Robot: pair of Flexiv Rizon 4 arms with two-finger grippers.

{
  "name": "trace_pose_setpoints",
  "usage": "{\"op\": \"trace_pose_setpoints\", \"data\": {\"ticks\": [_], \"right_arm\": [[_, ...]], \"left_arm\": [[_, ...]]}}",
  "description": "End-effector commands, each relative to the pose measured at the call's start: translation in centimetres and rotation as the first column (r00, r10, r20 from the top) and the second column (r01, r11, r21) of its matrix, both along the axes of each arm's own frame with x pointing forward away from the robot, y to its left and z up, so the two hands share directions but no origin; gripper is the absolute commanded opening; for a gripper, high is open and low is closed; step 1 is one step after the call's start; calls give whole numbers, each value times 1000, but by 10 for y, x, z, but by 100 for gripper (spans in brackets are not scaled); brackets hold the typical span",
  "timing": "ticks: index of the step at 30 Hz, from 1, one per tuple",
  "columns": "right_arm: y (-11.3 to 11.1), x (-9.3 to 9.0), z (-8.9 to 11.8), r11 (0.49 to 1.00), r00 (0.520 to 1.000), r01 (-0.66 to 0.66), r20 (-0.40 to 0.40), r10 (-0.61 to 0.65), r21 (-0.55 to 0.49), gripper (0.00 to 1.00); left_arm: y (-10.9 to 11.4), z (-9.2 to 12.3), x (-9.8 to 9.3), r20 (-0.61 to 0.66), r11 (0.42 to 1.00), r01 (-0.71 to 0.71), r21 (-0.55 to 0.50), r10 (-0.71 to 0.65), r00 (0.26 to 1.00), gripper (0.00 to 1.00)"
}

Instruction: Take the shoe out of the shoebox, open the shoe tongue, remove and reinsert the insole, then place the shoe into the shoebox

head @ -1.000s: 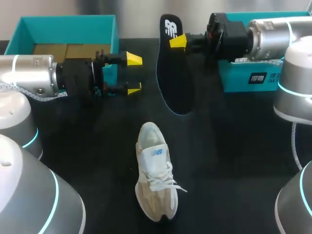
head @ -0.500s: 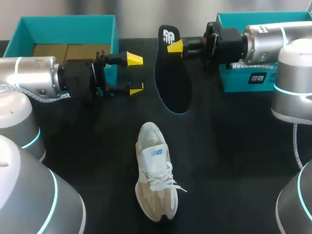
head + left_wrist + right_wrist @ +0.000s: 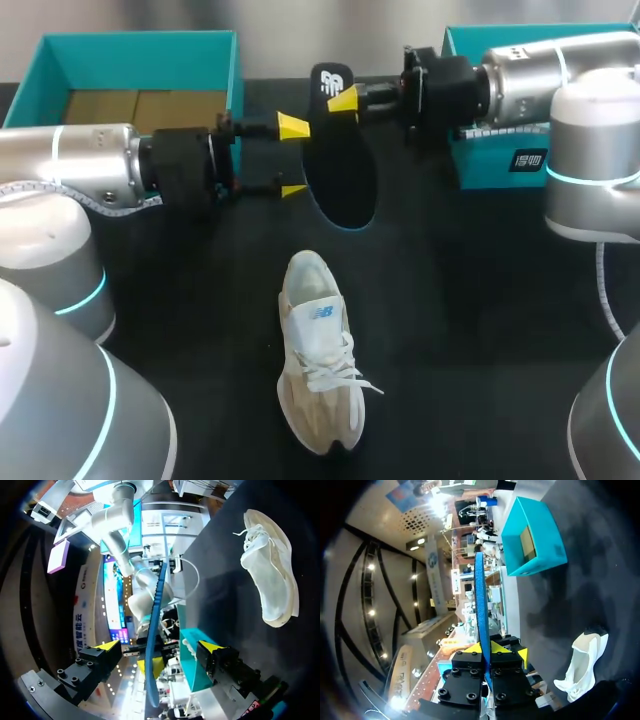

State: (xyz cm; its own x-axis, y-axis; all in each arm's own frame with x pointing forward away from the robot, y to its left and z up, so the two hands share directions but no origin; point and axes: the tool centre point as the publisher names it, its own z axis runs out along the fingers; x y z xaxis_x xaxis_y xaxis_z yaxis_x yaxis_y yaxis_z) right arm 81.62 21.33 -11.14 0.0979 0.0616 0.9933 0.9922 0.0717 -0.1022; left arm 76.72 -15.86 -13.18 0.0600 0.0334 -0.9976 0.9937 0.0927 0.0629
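Two claws meet over the far-middle of the counter (image 3: pixel 480 330). Right claw (image 3: pixel 345 98): pinched narrow on the heel end of the black insole (image 3: pixel 340 170), which is held clear of the counter.

Left claw (image 3: pixel 293 158): wide, empty. Its wrist view has the insole edge-on just ahead, in line with the gap; no contact seen.

Insole's long axis runs from far edge toward near edge, free toe end nearest the shoe (image 3: pixel 318 350).

Shoe: on its sole near the near-middle edge, heel toward the insole, roughly in line with it.

Shoebox (image 3: pixel 140 38): far-left corner.

Judgement: reinsertion goes nearward and down; the right arm carries it.
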Motion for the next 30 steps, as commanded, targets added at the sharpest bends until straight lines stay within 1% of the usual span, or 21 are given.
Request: {"op": "trace_pose_setpoints", "data": {"ticks": [1,4,6,8,10,12,13,17,19,21,25,30], "right_arm": [[9,3,-3,1000,1000,6,1,-6,4,0],[9,3,-3,1000,1000,6,1,-6,4,0],[9,3,-3,1000,1000,6,1,-6,4,0],[9,3,-3,1000,1000,6,1,-6,4,0],[9,3,-3,1000,1000,6,1,-6,4,0],[9,3,-3,1000,1000,6,1,-6,4,0],[9,3,-3,1000,1000,6,1,-6,4,0],[9,3,-3,1000,1000,6,1,-6,4,0],[9,3,-3,1000,1000,6,1,-6,4,0],[9,3,-3,1000,1000,6,1,-6,4,0],[9,3,-3,1000,1000,6,1,-6,4,0],[9,3,-3,1000,1000,6,1,-6,4,0]], "left_arm": [[-8,-3,2,0,1000,-10,-4,10,1000,100],[-13,-4,3,-1,1000,-15,-4,15,1000,97],[-16,-4,3,1,1000,-17,-2,17,1000,91],[-19,-2,3,12,1000,-22,-4,22,1000,89],[-22,0,3,25,1000,-30,-9,30,999,82],[-24,2,1,48,999,-38,-5,39,998,78],[-25,3,0,51,999,-40,-6,41,998,71],[-26,5,1,54,999,-48,-8,48,997,60],[-26,5,2,52,999,-52,-9,53,997,50],[-27,5,2,52,998,-57,-7,57,997,48],[-28,4,3,54,998,-63,-3,63,997,42],[-30,5,2,60,998,-68,-1,68,996,38]]}}
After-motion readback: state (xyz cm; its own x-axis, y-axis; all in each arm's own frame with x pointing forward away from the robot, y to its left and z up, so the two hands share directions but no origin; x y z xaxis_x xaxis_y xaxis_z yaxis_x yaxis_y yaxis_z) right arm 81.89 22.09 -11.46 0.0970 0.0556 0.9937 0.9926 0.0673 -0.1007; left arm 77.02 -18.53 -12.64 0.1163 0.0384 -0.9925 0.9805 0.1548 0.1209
